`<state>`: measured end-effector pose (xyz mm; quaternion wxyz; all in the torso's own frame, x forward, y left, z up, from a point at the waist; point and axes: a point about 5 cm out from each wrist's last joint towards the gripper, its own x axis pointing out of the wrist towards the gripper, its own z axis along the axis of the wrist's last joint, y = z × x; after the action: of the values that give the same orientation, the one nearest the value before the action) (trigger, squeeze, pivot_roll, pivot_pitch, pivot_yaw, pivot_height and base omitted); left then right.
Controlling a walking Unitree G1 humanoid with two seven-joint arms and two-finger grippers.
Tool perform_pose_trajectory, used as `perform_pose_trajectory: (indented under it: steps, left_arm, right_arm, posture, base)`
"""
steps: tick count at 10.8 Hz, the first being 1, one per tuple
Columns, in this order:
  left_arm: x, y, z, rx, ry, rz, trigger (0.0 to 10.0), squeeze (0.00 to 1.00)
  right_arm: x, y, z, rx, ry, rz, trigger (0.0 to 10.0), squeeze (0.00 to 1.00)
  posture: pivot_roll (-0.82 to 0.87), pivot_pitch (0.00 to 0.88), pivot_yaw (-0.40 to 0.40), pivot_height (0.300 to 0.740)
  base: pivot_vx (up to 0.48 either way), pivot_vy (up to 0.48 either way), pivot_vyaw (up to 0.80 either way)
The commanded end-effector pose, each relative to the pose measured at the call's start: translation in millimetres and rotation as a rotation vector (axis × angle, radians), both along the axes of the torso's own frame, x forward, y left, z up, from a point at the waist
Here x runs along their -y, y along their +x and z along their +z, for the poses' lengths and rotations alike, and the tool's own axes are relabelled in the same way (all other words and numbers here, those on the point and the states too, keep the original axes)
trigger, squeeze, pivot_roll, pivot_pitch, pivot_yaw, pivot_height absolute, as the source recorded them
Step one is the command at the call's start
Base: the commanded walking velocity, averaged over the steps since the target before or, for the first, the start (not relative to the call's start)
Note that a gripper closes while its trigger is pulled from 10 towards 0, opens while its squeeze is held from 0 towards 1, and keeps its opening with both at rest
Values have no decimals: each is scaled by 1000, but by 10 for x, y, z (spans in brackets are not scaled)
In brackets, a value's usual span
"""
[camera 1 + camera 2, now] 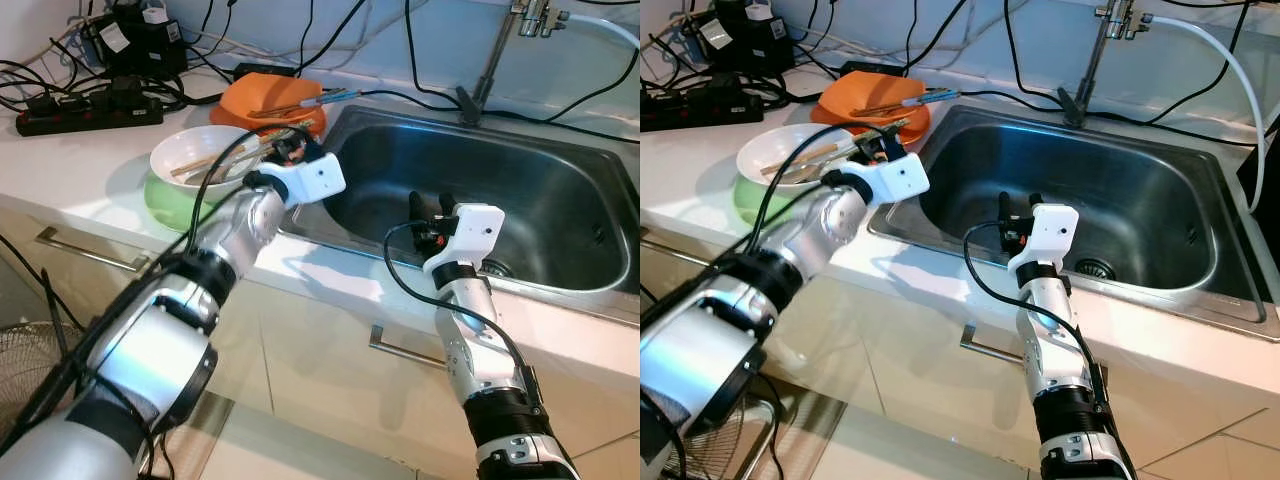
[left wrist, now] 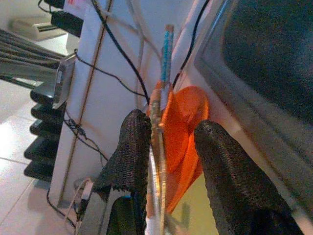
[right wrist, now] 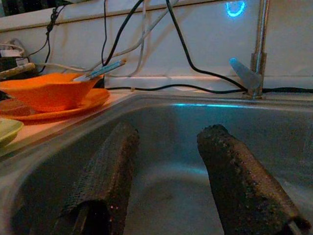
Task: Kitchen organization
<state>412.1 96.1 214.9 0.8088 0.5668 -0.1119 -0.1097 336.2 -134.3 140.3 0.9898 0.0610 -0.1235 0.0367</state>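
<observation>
A white bowl (image 1: 195, 155) sits inside a green bowl (image 1: 165, 205) on the white counter, with wooden chopsticks (image 1: 215, 162) lying across it. Behind them stands an orange bowl on an orange plate (image 1: 262, 100), holding blue-tipped chopsticks (image 1: 325, 98). My left gripper (image 1: 285, 150) hovers by the white bowl's right rim. In the left wrist view its fingers (image 2: 129, 152) stand open, with chopsticks (image 2: 159, 127) running between them close to one finger. My right gripper (image 1: 430, 205) hangs open and empty inside the steel sink (image 1: 560, 200).
A faucet (image 1: 495, 55) rises behind the sink, whose drain (image 1: 497, 268) lies by my right wrist. A black power strip (image 1: 90, 115) and tangled cables crowd the counter's back left. Drawer handles (image 1: 85, 255) run along the cabinet front below.
</observation>
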Motion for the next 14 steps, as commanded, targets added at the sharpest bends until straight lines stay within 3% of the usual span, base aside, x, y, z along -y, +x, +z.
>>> perform_pose_trajectory:
  steps: [1,11,12,13,14]
  left_arm:
    - [28,13,59,21,14,1,10000,0]
    - [31,42,89,22,27,15,10000,0]
    - [10,50,118,37,20,27,8235,0]
    - [1,53,137,47,17,32,0,0]
    - [-6,54,136,48,19,33,0,0]
  right_arm:
    - [43,-31,-95,-44,0,-15,10000,0]
    - [79,-63,-83,-46,-4,-30,10000,0]
    - [71,-65,-91,-49,-5,-29,10000,0]
    - [67,-62,-91,-50,-5,-28,10000,0]
    - [67,-61,-90,-50,-5,-28,10000,0]
  posture:
    - [131,59,-19,740]
    - [112,58,-17,740]
    - [112,54,-18,740]
    - [112,53,-18,740]
    - [111,51,-19,740]
  base:
    - [0,0,0]
    - [0,0,0]
    - [0,0,0]
    - [0,0,0]
    - [0,0,0]
